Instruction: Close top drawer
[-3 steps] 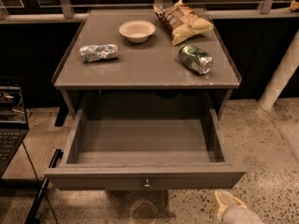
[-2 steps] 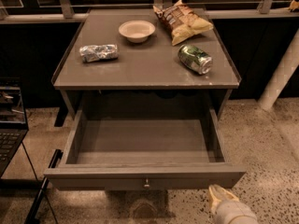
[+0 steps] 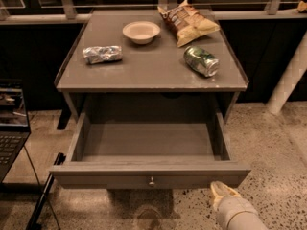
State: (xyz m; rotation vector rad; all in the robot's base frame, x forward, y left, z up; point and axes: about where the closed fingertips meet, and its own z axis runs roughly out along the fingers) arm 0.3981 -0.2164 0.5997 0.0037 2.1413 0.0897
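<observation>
The top drawer (image 3: 148, 143) of the grey-brown cabinet is pulled far out and is empty inside. Its flat front panel (image 3: 96, 180) faces me, with a small round metal knob (image 3: 151, 180) at its centre. My gripper (image 3: 219, 191) comes in from the lower right, its pale tip just below and in front of the right end of the front panel. I cannot tell if it touches the panel. The lower drawers are hidden under the open one.
On the cabinet top (image 3: 148, 71) lie a crushed silver can (image 3: 101, 54), a white bowl (image 3: 141, 31), a chip bag (image 3: 188, 22) and a green can (image 3: 201, 60). A laptop (image 3: 10, 128) sits at left. A white post (image 3: 288, 80) stands at right. Speckled floor surrounds the cabinet.
My gripper has moved up and left from the lower right corner towards the right end of the drawer front. The drawer has moved slightly inward.
</observation>
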